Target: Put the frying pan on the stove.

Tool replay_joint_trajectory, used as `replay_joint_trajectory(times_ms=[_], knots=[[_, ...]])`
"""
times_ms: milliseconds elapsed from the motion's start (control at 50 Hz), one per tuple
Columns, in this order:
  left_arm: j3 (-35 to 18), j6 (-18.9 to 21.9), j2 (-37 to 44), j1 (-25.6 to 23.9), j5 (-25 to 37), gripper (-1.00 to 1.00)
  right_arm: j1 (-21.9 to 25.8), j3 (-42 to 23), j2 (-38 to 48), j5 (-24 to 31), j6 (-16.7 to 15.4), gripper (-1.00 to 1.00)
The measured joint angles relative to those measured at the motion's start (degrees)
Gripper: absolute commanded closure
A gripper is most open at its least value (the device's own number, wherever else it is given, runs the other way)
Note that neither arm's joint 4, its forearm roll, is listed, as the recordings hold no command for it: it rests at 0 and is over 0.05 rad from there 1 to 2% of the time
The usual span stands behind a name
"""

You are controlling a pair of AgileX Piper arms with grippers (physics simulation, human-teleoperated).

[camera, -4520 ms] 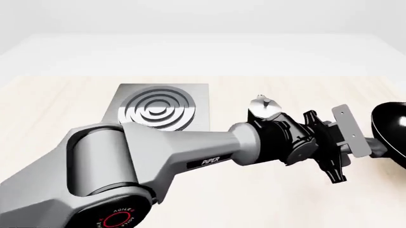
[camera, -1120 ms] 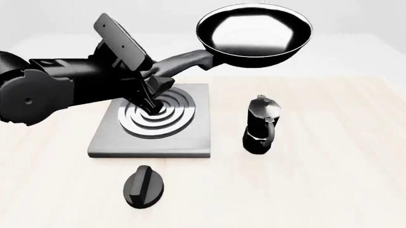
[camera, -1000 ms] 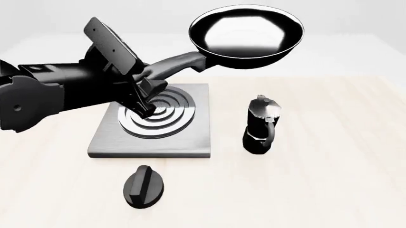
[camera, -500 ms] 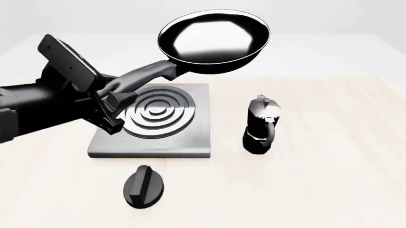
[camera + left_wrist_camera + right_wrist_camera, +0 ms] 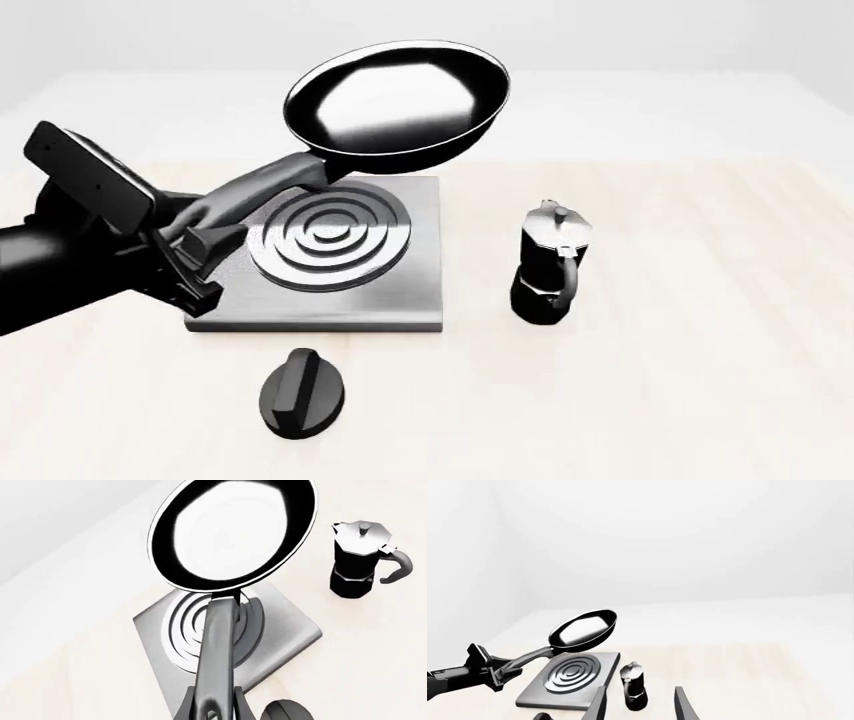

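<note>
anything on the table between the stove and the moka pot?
No. In the front view only bare wooden tabletop separates the stove from the moka pot. The frying pan hangs above the stove's far edge, not in that gap.

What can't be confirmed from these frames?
- Left gripper finger contact on the frying pan handle: cut off at the left wrist view's edge, dark on dark in the front view.
- Stove far edge: left part hidden behind the pan handle in the front view.
- Knob: cropped in both wrist views.

stove (image 5: 400, 300) top bare | moka pot (image 5: 547, 265) right | knob (image 5: 302, 393) front
</note>
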Motion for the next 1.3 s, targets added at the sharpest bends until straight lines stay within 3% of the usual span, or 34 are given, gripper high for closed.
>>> replay_joint_trajectory(times_ms=[680,1300], knots=[[6.06,2.71,-9.38,7.33,2.96,1.00,-0.02,0.16,0.00,0.00,0.01,-1.00],[13.01,4.68,-9.93,11.16,-1.79,1.00,-0.04,0.14,0.00,0.00,-0.15,-1.00]])
